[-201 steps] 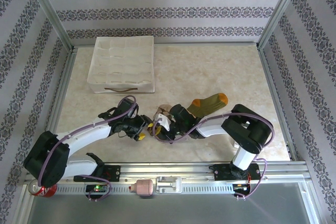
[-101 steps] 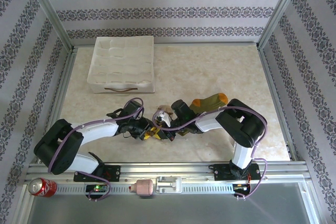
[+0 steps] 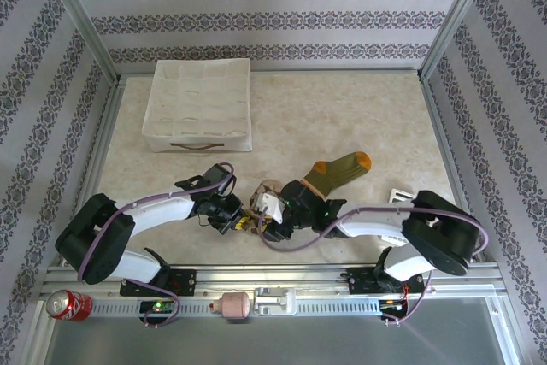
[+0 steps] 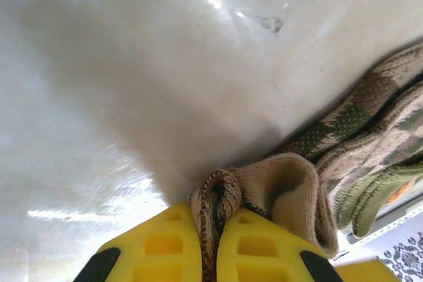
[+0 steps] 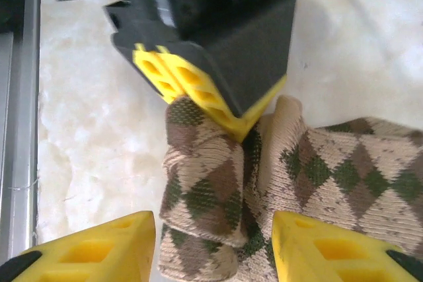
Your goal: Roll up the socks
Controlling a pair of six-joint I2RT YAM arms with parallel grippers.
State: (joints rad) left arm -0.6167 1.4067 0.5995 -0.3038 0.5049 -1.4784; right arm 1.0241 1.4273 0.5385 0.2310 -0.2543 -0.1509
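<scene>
While left gripper (image 4: 210, 229) clamps argyle sock (image 5: 205, 189): you're mid-roll.
Right gripper (image 5: 210, 229): parted, empty, astride that sock; close on it next.

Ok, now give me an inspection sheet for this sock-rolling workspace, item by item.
Surface: pale marbled tabletop, no spills seen.
Job's things: argyle sock bunched at one end; olive sock with an orange toe lying beside it.
Clutter: white fabric organiser at far left; soda can and small pink item on the front rail.
End effectors: left end effector shut on the argyle sock's folded edge; right end effector open, one finger on each side of that sock.
Cables: purple cables run along both arms, no snag seen.
Surroundings: patterned walls, metal frame.
</scene>
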